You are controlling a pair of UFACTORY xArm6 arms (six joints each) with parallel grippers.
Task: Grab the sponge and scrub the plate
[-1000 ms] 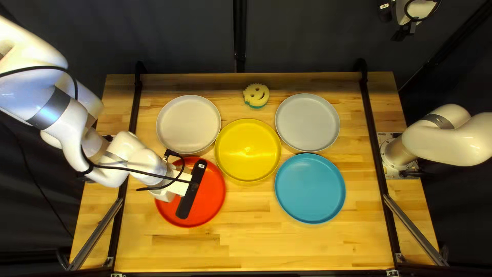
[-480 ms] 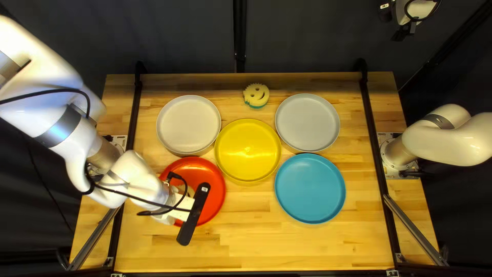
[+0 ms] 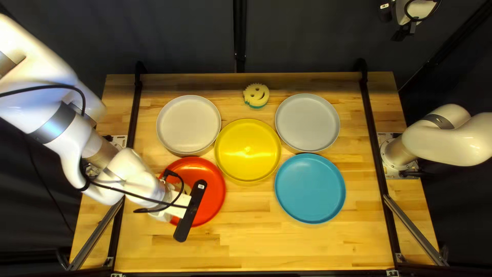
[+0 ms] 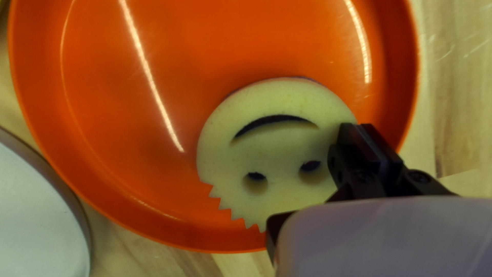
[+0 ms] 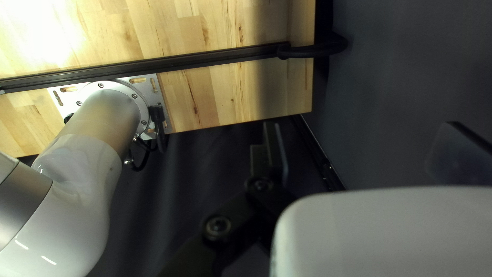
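Across the table (image 3: 266, 241) I have my left arm (image 3: 31, 110) reaching over the red plate (image 3: 210, 190), while my right arm (image 3: 453, 136) stands well away at the opposite edge, so this job plainly belongs to the left. The sponge (image 4: 271, 149) is within the red plate's outline, off its middle on the side nearer my left jaws; the bare floor I'd want to wipe stretches away toward the yellow plate (image 3: 247, 150), and I judge the coming strokes should run that way. The white plate (image 3: 188, 124), grey plate (image 3: 307, 122) and blue plate (image 3: 310, 188) hold nothing, nor does the yellow one. My left jaws are nearly together and, as I read it, clamped on the sponge's rim beside one eye cutout; my right jaws stand wide apart with nothing between them. The sponge is roundish, with no real long axis to line up, its toothed edge pointing back from the open floor. Whether it presses on the plate I cannot tell; gripped so near its rim, it could pivot or slip under drag. A second sponge (image 3: 256, 96) lies on the wood beyond the yellow plate.
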